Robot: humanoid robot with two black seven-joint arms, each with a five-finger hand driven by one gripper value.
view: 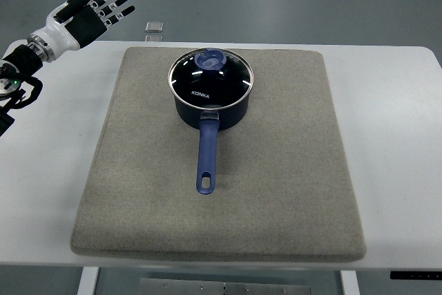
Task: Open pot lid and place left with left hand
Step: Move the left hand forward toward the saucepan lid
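Observation:
A dark blue saucepan (210,105) stands on the grey mat (290,170), its long blue handle (207,157) pointing toward the near edge. A glass lid (210,81) with a metal rim covers it, and the lid's blue knob (211,59) sits toward the far side. My left hand (97,6) hovers at the upper left, well away from the pot, beyond the table's far-left corner, with its fingers spread and nothing in them. No right arm shows in the picture.
The mat lies on a white table (407,101). A small grey square object (155,28) rests on the floor past the table's far edge. Bare mat stretches to the left and right of the pot.

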